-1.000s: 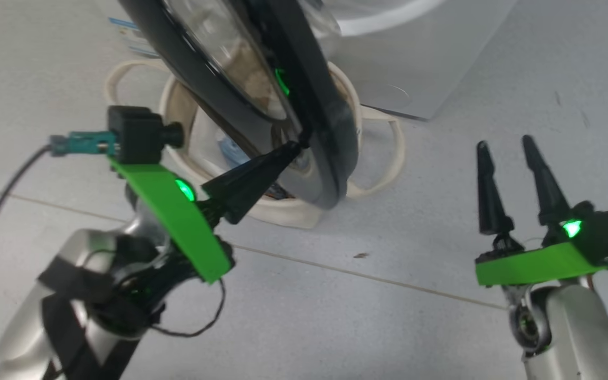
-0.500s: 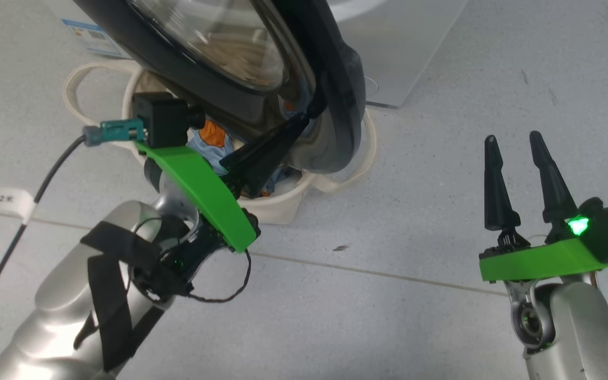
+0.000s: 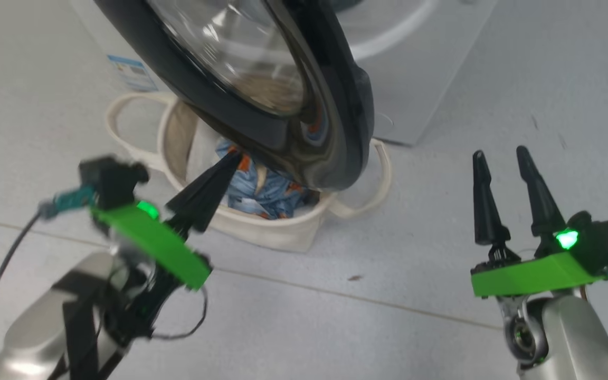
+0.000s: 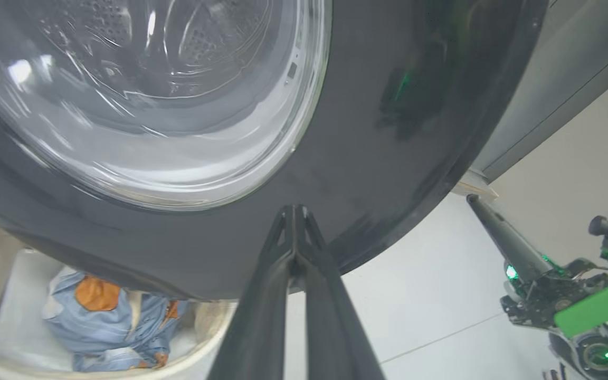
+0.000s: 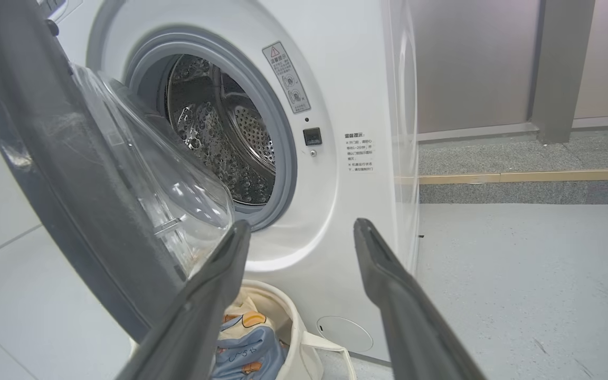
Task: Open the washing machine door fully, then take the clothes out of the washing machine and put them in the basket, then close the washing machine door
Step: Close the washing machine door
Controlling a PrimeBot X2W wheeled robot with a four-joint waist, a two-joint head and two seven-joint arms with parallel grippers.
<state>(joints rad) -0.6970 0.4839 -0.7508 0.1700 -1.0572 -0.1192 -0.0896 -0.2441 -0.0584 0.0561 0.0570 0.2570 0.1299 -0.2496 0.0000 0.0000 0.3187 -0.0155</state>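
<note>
Clothes (image 3: 262,187) are lying in the basket (image 3: 283,235), lower ctr; only the washing machine door (image 3: 330,132), top ctr, is waiting for closing: left hand (image 3: 235,158), closed & empty, is clear of it, right hand (image 3: 499,152) open.

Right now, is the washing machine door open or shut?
Open. The washing machine door stands swung away from the washing machine, with the steel drum exposed behind it.

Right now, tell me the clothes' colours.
Clothes: light blue with orange patches, clearest in left wrist view.

Dark tapered fingers (image 3: 485,195), green plates (image 3: 531,274), seemingly strapped forearm (image 3: 29,332)
</note>
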